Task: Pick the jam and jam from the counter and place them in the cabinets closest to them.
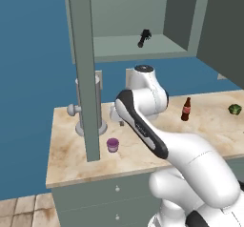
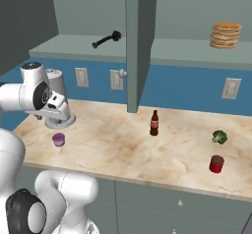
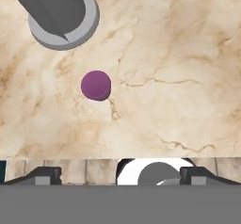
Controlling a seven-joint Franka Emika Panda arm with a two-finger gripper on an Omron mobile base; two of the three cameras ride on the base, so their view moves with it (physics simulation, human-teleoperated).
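In the hand view, bare counter (image 3: 179, 53) lies all round the purple jar (image 3: 96, 85), with only a grey stand (image 3: 63, 18) upper left.

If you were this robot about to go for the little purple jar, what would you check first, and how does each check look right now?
1. Gripper open and empty: ok, the fingertips stand wide apart with nothing between them.
2. Purple jam jar upright on the counter: ok.
3. Gripper lined up over the jar: not ok, the jar sits off to one side in the hand view.
4. Room around the jar: ok, though the grey round-based appliance stands nearby, not touching.
5. Cabinet above open: ok, its door is swung out.
6. Free shelf space: ok, a dark tool lies there with bare shelf around it.
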